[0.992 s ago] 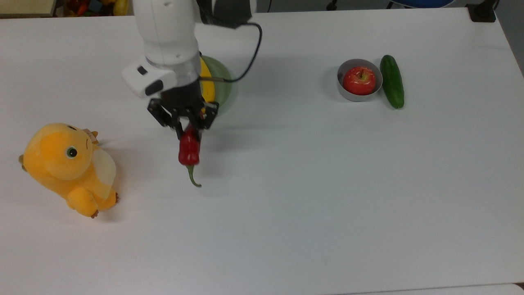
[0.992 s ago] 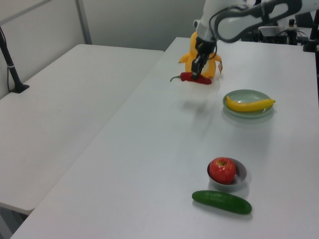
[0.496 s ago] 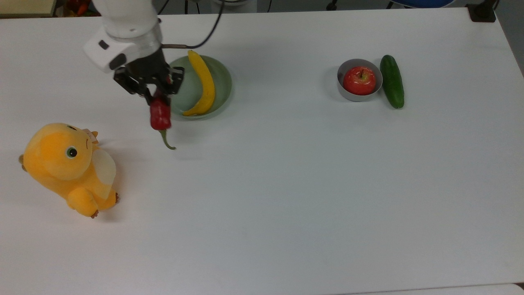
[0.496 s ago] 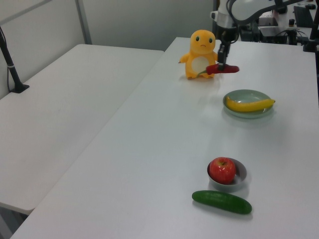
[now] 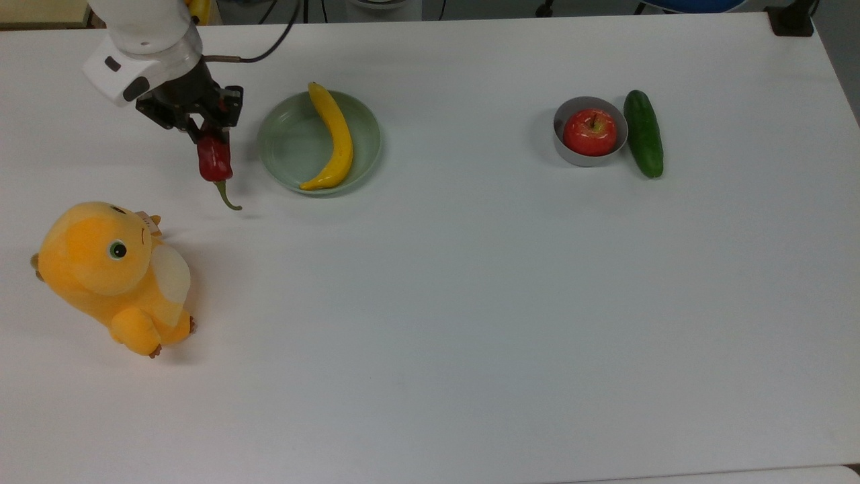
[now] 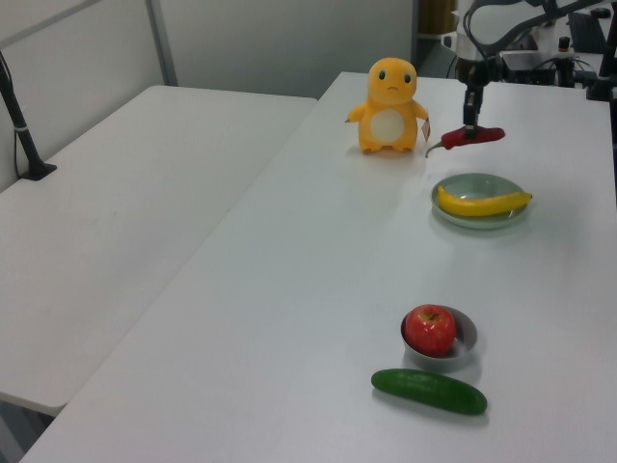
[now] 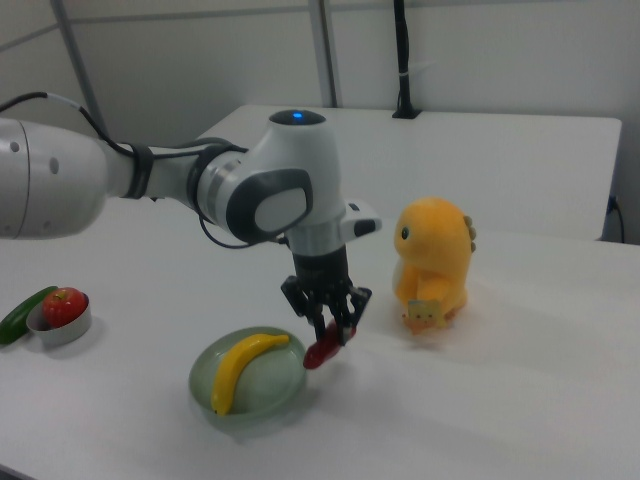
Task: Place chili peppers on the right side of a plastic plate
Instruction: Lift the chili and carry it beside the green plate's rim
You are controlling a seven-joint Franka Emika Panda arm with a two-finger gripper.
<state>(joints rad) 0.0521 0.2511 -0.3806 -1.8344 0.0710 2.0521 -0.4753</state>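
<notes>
My gripper point(image 5: 203, 132) point(image 6: 470, 123) point(image 7: 331, 330) is shut on the dark-red chili pepper point(image 5: 213, 160) point(image 6: 472, 137) point(image 7: 323, 349), which hangs above the table with its green stem pointing away from the arm. The chili is just off the top view's left of the mint-green plastic plate point(image 5: 289, 142) point(image 6: 487, 182) point(image 7: 265, 392). In the right view it hangs beside the plate's right rim. A yellow banana point(image 5: 334, 136) point(image 6: 482, 202) point(image 7: 238, 369) lies across the plate.
An orange plush toy point(image 5: 111, 273) point(image 6: 388, 106) point(image 7: 435, 262) sits on the top view's left. A grey bowl point(image 5: 571, 152) point(image 6: 465, 343) point(image 7: 46, 327) holding a red apple point(image 5: 589, 132) point(image 6: 430, 329) point(image 7: 63, 305) stands beside a dark green cucumber point(image 5: 643, 133) point(image 6: 429, 391) point(image 7: 22, 311).
The arm carried the chili up and toward the top view's left, from in front of the plate to beside its left rim. The plate and banana are now uncovered.
</notes>
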